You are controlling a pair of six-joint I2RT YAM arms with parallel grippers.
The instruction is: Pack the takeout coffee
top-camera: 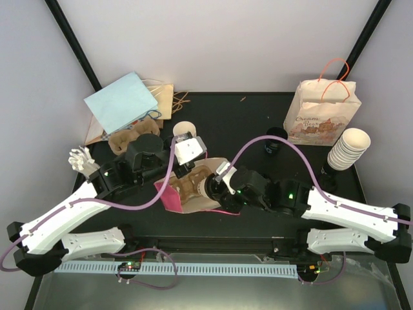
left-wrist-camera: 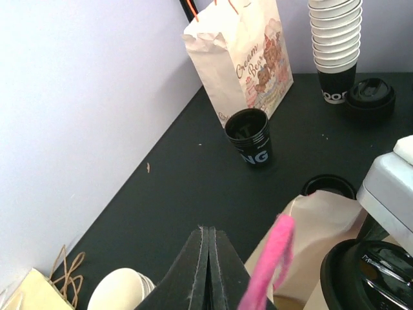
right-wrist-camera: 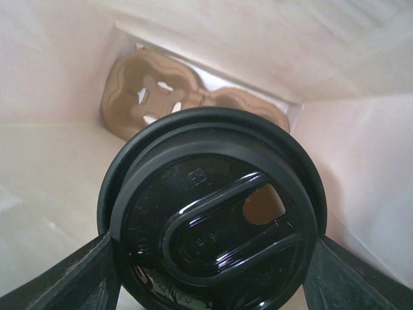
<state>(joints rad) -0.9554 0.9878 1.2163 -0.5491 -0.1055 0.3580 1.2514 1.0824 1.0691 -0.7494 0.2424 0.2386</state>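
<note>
A pink paper bag (top-camera: 173,194) stands upright mid-table, its mouth facing up. My right gripper (top-camera: 218,187) reaches into that mouth, shut on a takeout coffee cup (top-camera: 208,187). In the right wrist view the cup's black lid (right-wrist-camera: 213,213) fills the space between both fingers (right-wrist-camera: 84,274), with pale bag walls all around. A brown cardboard cup carrier (right-wrist-camera: 155,90) sits at the bag's bottom. My left gripper (left-wrist-camera: 208,231) is shut just above the bag's upper edge, with nothing visible between its pads. The bag's pink handle (left-wrist-camera: 274,258) hangs beside it.
A printed paper bag (top-camera: 322,113) stands at the back right beside a stack of paper cups (top-camera: 348,148). An open black cup (top-camera: 276,137) and loose lids (left-wrist-camera: 371,97) stand nearby. At the back left are a blue bag (top-camera: 122,103), brown carriers (top-camera: 132,132) and a white cup (top-camera: 184,128).
</note>
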